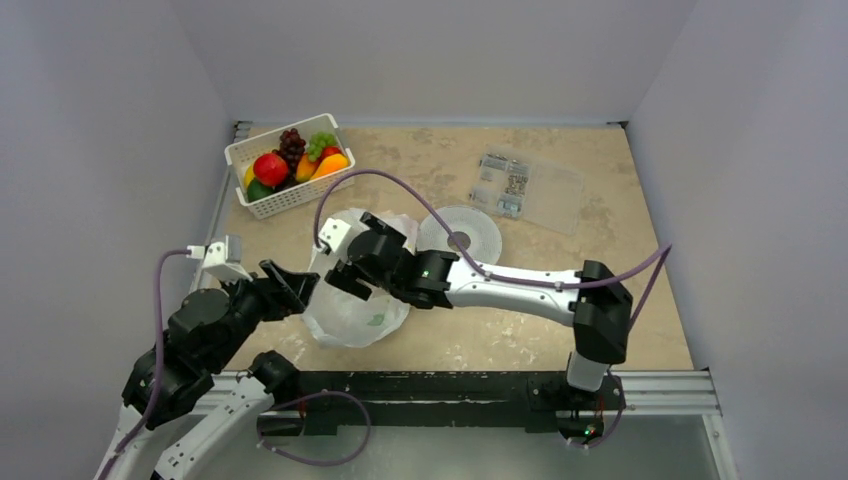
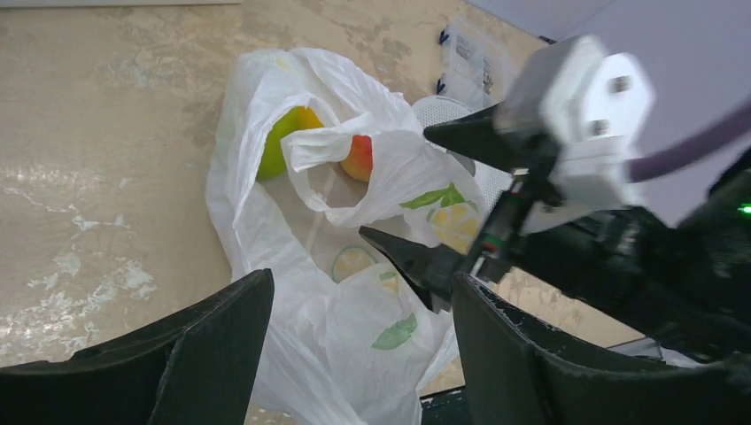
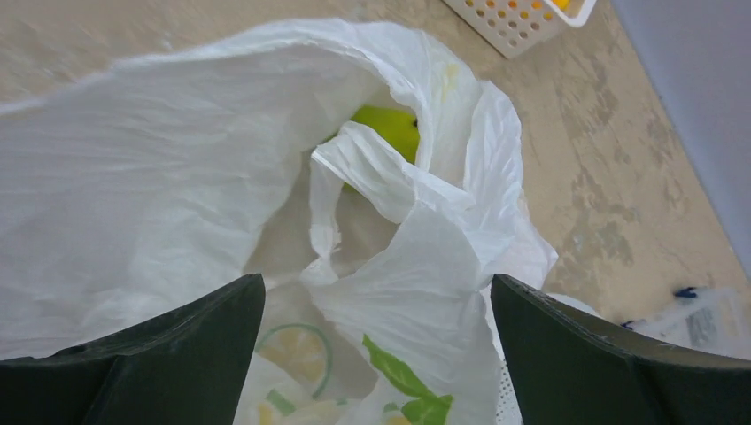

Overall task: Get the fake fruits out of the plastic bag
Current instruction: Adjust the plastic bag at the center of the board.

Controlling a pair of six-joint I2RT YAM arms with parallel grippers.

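Note:
The plastic bag (image 1: 352, 318) lies crumpled on the table, white with green leaf and lemon prints, its mouth open away from the arms. Inside it a fake fruit shows green-yellow (image 2: 282, 142) with a red-orange part (image 2: 359, 159) beside it, cut across by a handle loop; whether that is one fruit or two I cannot tell. In the right wrist view only its green side (image 3: 386, 128) shows. My left gripper (image 2: 359, 332) is open at the bag's near left edge, nothing between its fingers. My right gripper (image 3: 376, 345) hangs wide open just over the bag (image 3: 177, 177), holding nothing.
A white slotted basket (image 1: 262, 200) at the back left holds several fake fruits. A round white perforated disc (image 1: 470, 232) lies just right of the bag, and a flat clear packet (image 1: 530, 190) further back right. The two grippers (image 1: 318, 282) are close together.

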